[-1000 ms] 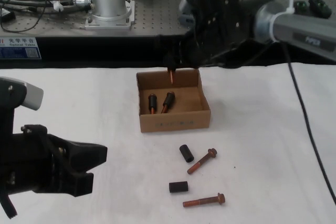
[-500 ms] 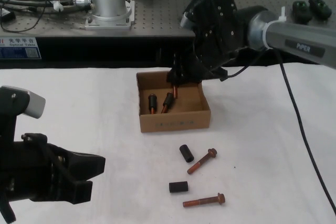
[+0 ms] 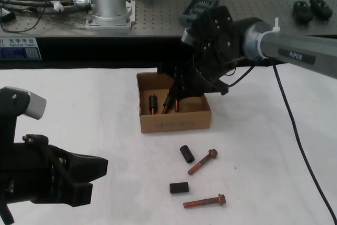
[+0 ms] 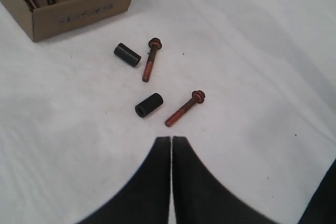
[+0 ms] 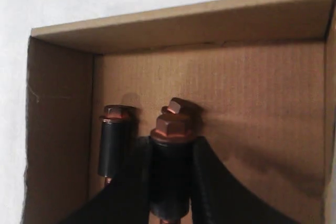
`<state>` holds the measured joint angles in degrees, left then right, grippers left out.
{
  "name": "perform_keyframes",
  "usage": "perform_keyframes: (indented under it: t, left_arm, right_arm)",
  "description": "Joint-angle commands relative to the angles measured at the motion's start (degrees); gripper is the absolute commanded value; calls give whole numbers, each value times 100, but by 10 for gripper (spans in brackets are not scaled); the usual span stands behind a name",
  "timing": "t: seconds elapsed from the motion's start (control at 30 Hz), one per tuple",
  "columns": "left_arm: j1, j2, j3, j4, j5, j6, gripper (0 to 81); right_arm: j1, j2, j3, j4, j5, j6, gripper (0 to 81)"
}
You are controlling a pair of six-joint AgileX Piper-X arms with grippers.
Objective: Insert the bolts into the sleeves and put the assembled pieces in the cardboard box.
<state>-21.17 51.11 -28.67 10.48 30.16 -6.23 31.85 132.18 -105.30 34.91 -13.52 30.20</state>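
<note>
Closest in, the left end effector (image 4: 171,140) hangs high over the desk (image 3: 274,172). Its two fingers are pressed flat together with nothing between them. Just ahead of it on the white cover, the near bolt (image 4: 185,108) lies beside the near sleeve (image 4: 149,105), close but apart, with the sleeve bare. A little farther on comes the second pair. The far sleeve (image 4: 127,54) and the far bolt (image 4: 150,59) lie side by side, with the bolt's head up near the sleeve, and they are not joined either.

Beyond those sits the cardboard box (image 3: 176,122), open at the top. The right end effector (image 5: 171,142) is down inside it, with a finger clamped on either side of the held piece (image 5: 169,177), a black sleeve with a copper bolt head poking out of the end. Beside it, the resting piece (image 5: 115,142) lies on the box floor close to the side wall. One more bolt head (image 5: 178,106) peeks out just behind the held one. Whether the held piece touches the cardboard floor is impossible to tell.
</note>
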Motion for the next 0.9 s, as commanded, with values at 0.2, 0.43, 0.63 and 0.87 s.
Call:
perform_keyframes:
  t: [0.2, 0.43, 0.63, 0.87]
  left_arm:
    - [6, -15, -63, -20, 59, 110, 8]
    - [6, -15, -63, -20, 59, 110, 8]
    - [6, -15, -63, -20, 58, 140, 8]
    - [6, -15, -63, 17, 233, 536, 8]
  right_arm:
    - [-52, 26, -80, 172, -54, 22, 207]
    - [-52, 42, -80, 181, -54, 22, 232]
    - [-52, -45, -80, 205, -255, -296, 232]
    - [-52, -735, -80, 825, -286, -2454, 232]
